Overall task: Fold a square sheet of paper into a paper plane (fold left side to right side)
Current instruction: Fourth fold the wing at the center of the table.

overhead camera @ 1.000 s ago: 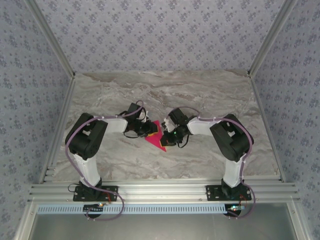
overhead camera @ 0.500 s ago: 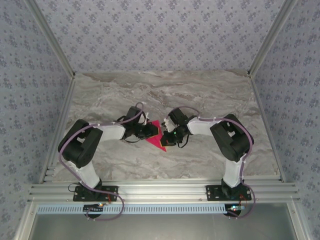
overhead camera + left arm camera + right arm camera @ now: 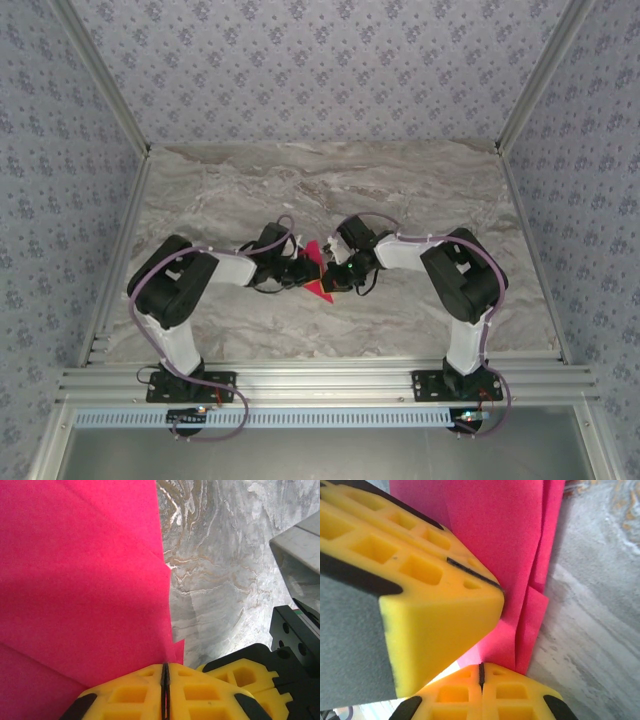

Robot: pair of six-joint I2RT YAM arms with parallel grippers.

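- The magenta paper sheet (image 3: 80, 580), already creased into overlapping layers, lies low over the marble tabletop (image 3: 400, 180) near its middle, pinched between the two arms.
- The left gripper (image 3: 165, 677) has its jaws pressed together on the near edge of the sheet, and a thin line of pink shows in the seam.
- The right gripper (image 3: 481, 677) also has its jaws together. The layered corner runs down into them, so it appears clamped on the paper too.
- Tearing: with both grips on one thin sheet and the fingertips almost touching, any pull apart or twist would likely rip or crumple the paper between them.
- Misaligned fold: the layers are staggered at the edge seen by the right wrist. If one layer slips in a grip, the left side would probably land off the right side and the crease would run crooked.
- Collision: the left arm's yellow finger sits right against the right arm's jaws, so a small sideways move could knock them together and drag the sheet.
- Early release: letting go on one side could let the springy fold reopen.
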